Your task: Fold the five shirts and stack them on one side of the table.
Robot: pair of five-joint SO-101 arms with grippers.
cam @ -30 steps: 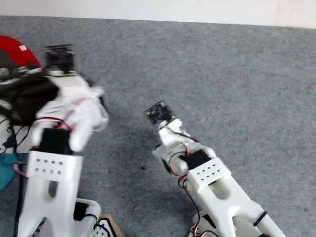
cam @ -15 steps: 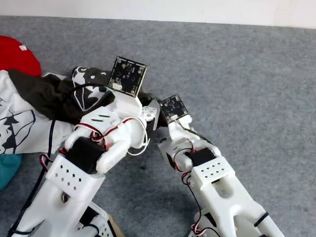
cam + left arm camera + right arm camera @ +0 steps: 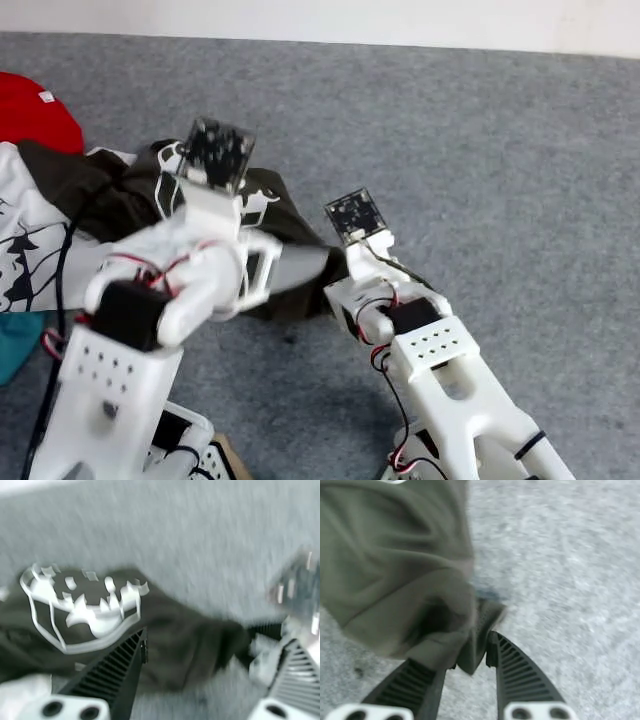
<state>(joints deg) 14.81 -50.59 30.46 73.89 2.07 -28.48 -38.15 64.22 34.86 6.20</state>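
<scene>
- Near the middle of the table [image 3: 480,150], the right claw [image 3: 487,639] was clenched on a hem fold of the dark shirt [image 3: 295,225], with cloth bunched over one finger.
- From that pinch the shirt ran off toward the left side. Its long axis pointed at the pile there, and its far end touched the white shirt [image 3: 25,250].
- A red shirt [image 3: 35,115] lay beyond the white one, and a teal shirt [image 3: 12,345] lay at the table's edge.
- The left claw [image 3: 215,640] hung released well above the dark shirt, jaws wide apart. The shirt's white print lay ahead of one finger, and the right claw was close beside.
- The left claw looked nearer to the free cloth, so the next move probably called for it to take an edge well apart from the right's pinch.
- The shirt lay crumpled, so it likely needed spreading along that axis before any fold.
</scene>
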